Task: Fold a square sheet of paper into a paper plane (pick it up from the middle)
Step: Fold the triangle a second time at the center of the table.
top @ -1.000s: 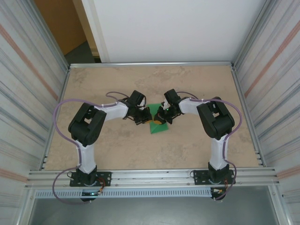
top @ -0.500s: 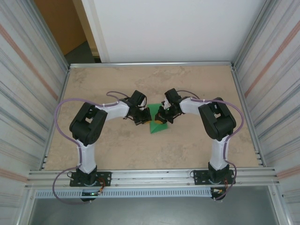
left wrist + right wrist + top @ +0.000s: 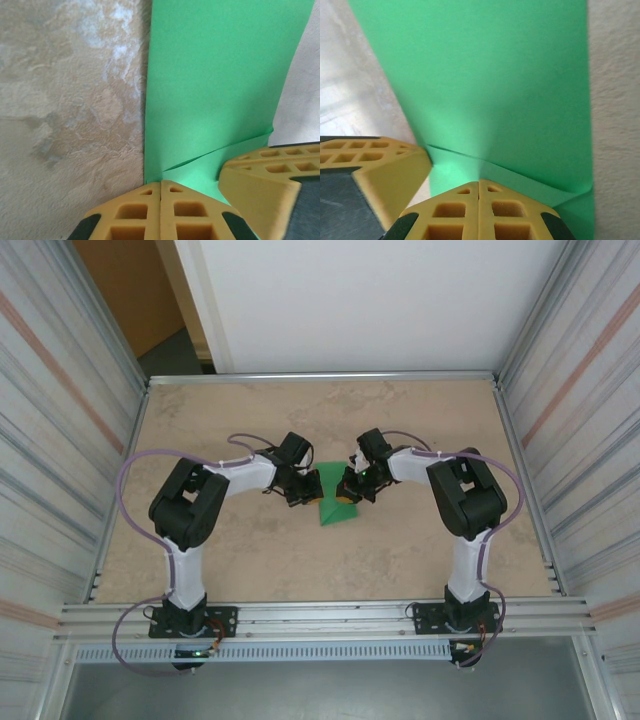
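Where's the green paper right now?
Top view: the green paper lies at the middle of the table, its middle between the left fingers and right fingers.

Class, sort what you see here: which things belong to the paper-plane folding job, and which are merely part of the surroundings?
Belongs to the job: green sheet of paper, already folded; left gripper, shut; right gripper, shut.
Merely there: table; lilac cables on the arms; metal side walls.
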Tool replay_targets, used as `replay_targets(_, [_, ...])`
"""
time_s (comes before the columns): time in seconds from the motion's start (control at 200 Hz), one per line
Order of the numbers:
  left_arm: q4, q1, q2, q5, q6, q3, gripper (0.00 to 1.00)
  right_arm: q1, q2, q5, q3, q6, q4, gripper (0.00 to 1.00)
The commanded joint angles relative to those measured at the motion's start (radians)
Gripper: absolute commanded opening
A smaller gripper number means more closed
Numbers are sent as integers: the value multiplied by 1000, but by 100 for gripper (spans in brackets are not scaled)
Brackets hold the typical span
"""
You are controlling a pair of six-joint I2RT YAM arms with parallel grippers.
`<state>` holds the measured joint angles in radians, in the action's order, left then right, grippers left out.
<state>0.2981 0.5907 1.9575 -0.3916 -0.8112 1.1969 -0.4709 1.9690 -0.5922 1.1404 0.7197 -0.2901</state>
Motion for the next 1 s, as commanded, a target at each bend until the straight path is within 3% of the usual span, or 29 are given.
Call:
replay_targets(0.0, [74, 6, 19, 3, 27, 29, 0, 1, 37, 63, -30, -36, -51, 3])
replay_targets(0.331, [-27, 36, -129, -108, -18, -11, 0, -5, 49, 144, -112, -49, -30, 1])
replay_targets(0.621, [-58, 102, -86, -141, -41, -48, 0, -3, 47, 157, -139, -49, -22, 0])
replay_targets(0.997, [-24, 106, -36, -115, -21, -41, 0, -4, 51, 151, -139, -45, -22, 0])
